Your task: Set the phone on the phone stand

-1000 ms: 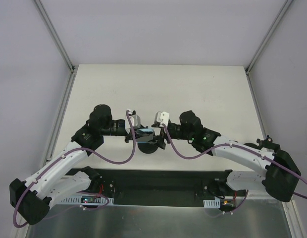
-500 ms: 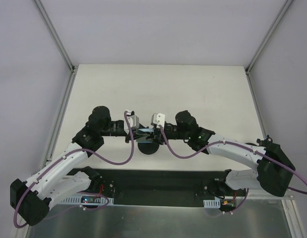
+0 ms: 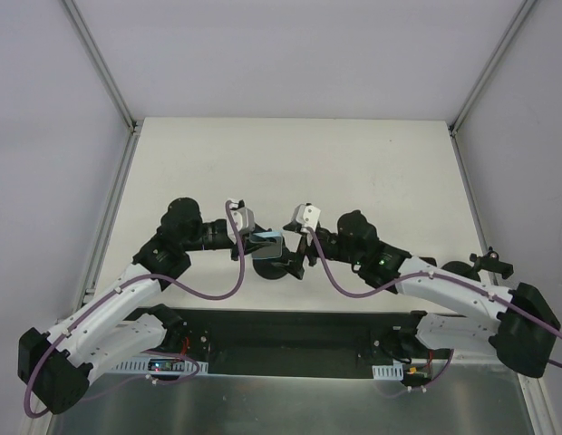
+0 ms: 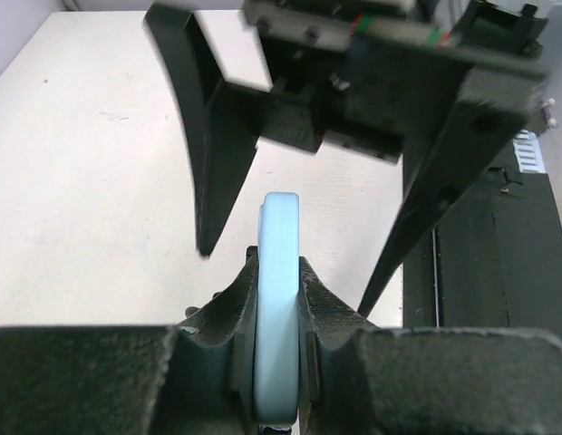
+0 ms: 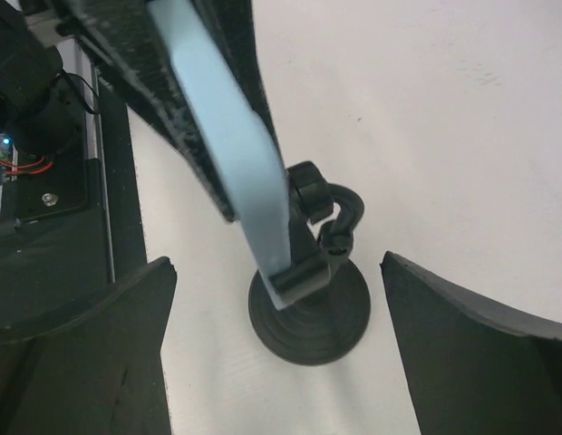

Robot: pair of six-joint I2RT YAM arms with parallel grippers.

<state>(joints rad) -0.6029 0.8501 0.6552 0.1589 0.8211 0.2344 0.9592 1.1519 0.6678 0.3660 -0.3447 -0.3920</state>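
The phone, a thin light-blue slab, stands tilted with its lower edge in the lip of the black phone stand, which has a round base on the table. My left gripper is shut on the phone, gripping its upper part edge-on. My right gripper is open wide, its fingers standing well above the level of the stand's base without touching it. From above, the phone and stand sit between the left gripper and the right gripper.
The right gripper's black fingers loom just beyond the phone in the left wrist view. A dark channel with electronics runs along the table's near edge. Metal frame rails border the white table on both sides.
The right gripper closed in near the stand, then opened wide and drew back slightly to the right. The left gripper has kept hold of the phone at the stand.
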